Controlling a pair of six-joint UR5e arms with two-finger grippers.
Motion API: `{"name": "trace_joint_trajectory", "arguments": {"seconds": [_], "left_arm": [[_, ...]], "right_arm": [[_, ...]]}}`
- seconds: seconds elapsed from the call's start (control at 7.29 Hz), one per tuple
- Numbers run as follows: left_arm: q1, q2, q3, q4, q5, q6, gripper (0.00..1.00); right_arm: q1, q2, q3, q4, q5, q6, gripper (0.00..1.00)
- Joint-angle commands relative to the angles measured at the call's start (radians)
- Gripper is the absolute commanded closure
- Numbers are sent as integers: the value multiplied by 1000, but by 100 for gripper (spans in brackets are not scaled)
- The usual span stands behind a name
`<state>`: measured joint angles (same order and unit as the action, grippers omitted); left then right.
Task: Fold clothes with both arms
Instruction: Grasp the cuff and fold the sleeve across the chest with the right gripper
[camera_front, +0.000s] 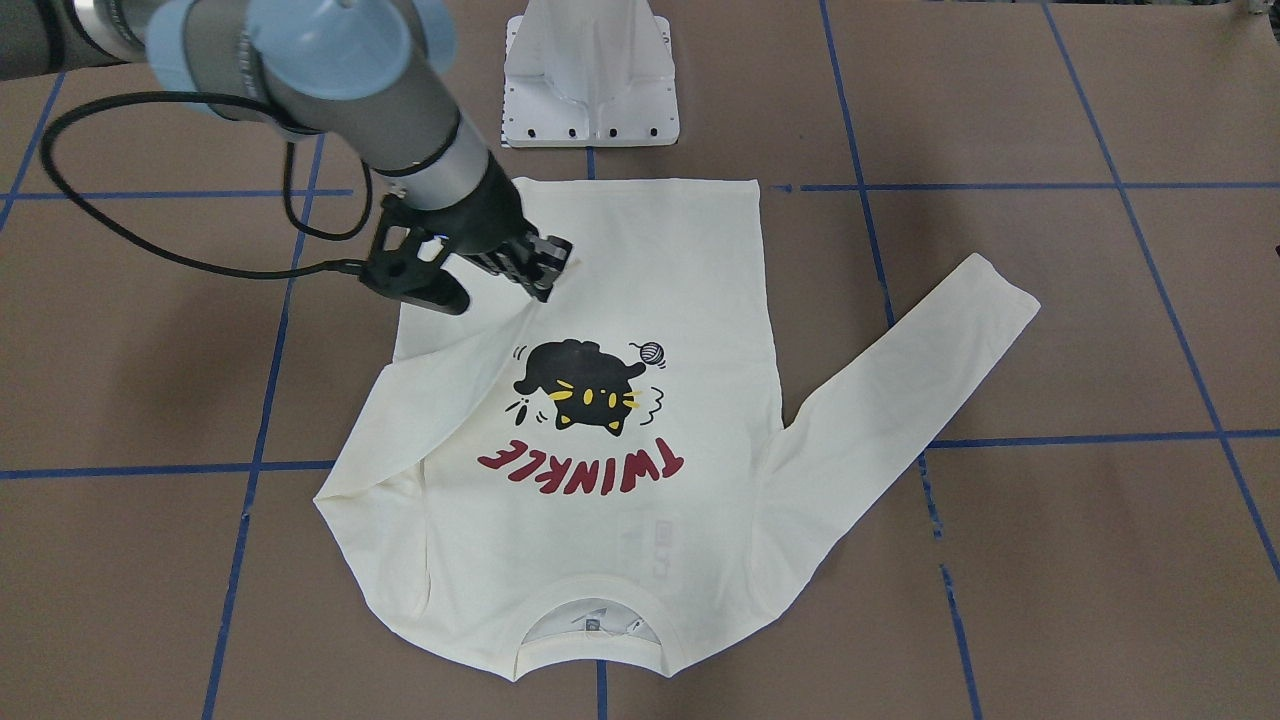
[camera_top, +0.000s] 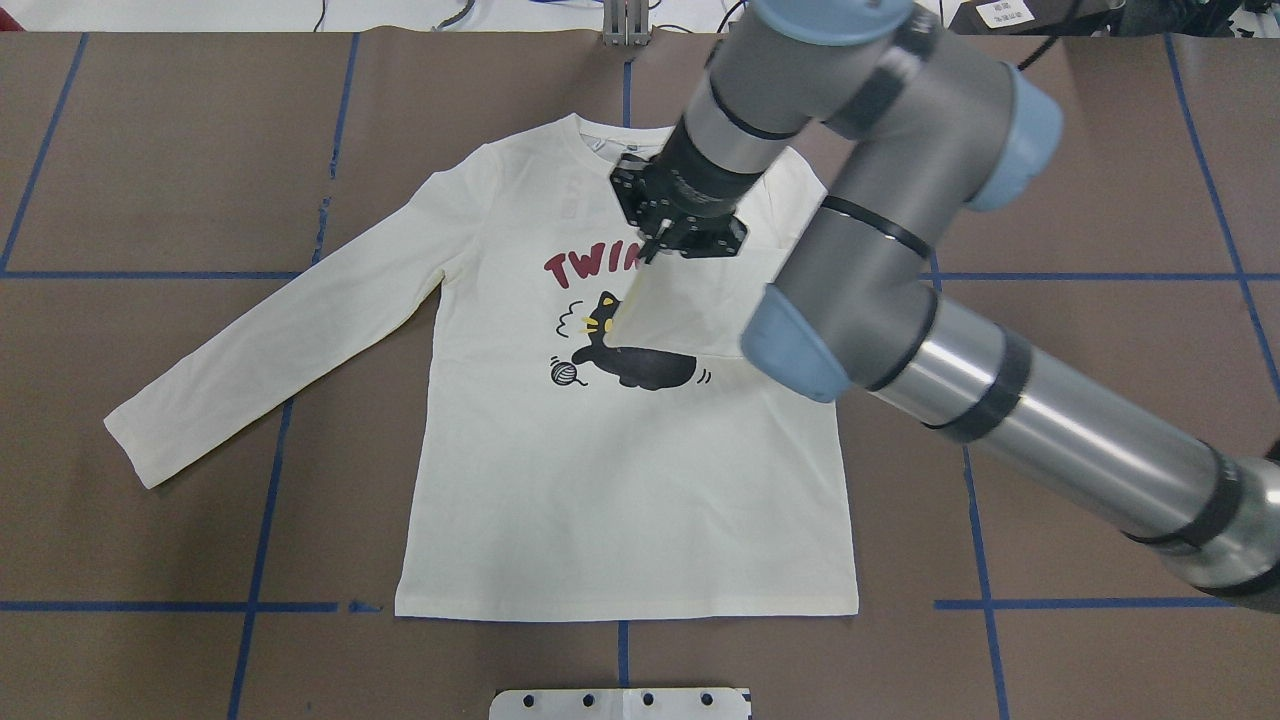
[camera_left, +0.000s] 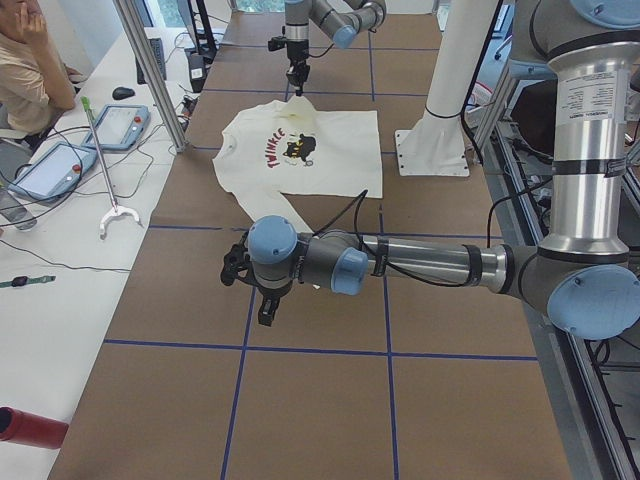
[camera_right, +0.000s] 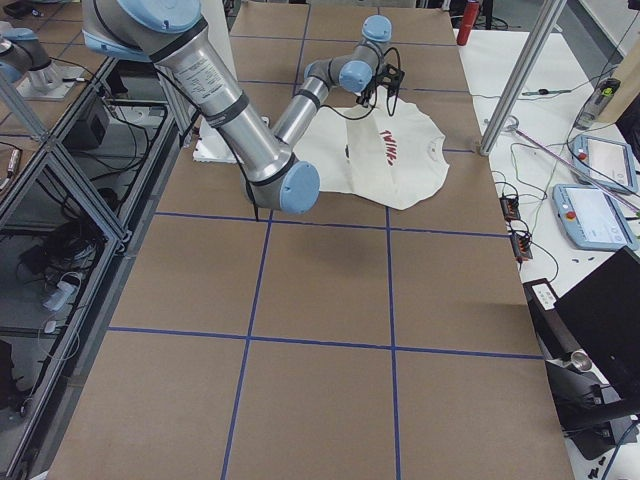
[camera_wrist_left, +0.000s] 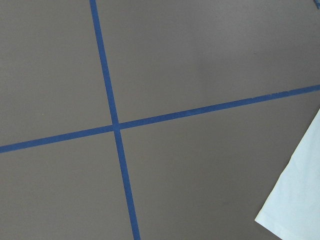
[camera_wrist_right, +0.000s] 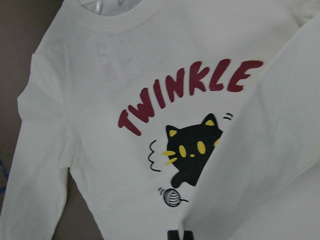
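Overhead exterior view: the cream T-shirt (camera_top: 620, 500) lay flat and print-up on the brown table (camera_top: 1100, 200), with its neck at the far side and its hem nearest the robot.
Right gripper: the right gripper (camera_top: 652, 250) was closed on the cuff of the right sleeve (camera_top: 690, 310) and held it raised above the chest.
Right sleeve: it ran from the right shoulder across the body to the fingers. From overhead it hid the end of the red lettering (camera_top: 590, 265) and part of the cat print (camera_top: 640, 365).
Left sleeve: the left sleeve (camera_top: 280, 340) lay stretched out flat to the left, well apart from the right gripper.
Left gripper: the left gripper (camera_left: 265, 305) showed only in the left side view, high over the table near the left cuff. Whether its fingers were parted could not be told.
Left wrist view: it showed blue tape (camera_wrist_left: 107, 85) and one corner of the cuff at the right edge.
Step in hand: judged to be laying the right sleeve across the chest.
Doing it well: the cuff should probably be lowered with the sleeve taut, so the crease falls straight along the right side. Release should wait until the cloth rests on the body.
Risk: letting go while raised would likely leave the sleeve bunched.
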<state>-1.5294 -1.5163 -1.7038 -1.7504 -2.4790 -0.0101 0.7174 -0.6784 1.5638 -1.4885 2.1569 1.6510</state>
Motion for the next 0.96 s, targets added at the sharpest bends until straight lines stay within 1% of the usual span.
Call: {"name": "trace_joint_trajectory", "arguments": {"seconds": [0.0, 0.14, 0.27, 0.41, 0.55, 0.69, 0.82], "left_arm": [[0, 13, -40, 0, -1, -1, 0], [0, 14, -49, 2, -1, -2, 0], [0, 14, -63, 2, -3, -2, 0], [6, 11, -91, 2, -14, -84, 0], [62, 8, -133, -36, -18, -238, 0], [169, 11, -135, -123, -9, -363, 0], [236, 13, -134, -186, -1, -478, 0]], "right_arm": [[-146, 253, -389, 242, -250, 152, 94], [-188, 329, -529, 304, -329, 206, 78], [-216, 374, -621, 356, -386, 217, 42], [-233, 376, -623, 362, -425, 216, 1], [-231, 376, -614, 363, -425, 219, 0], [-222, 369, -560, 360, -422, 227, 0], [-198, 306, -445, 328, -384, 254, 0]]}}
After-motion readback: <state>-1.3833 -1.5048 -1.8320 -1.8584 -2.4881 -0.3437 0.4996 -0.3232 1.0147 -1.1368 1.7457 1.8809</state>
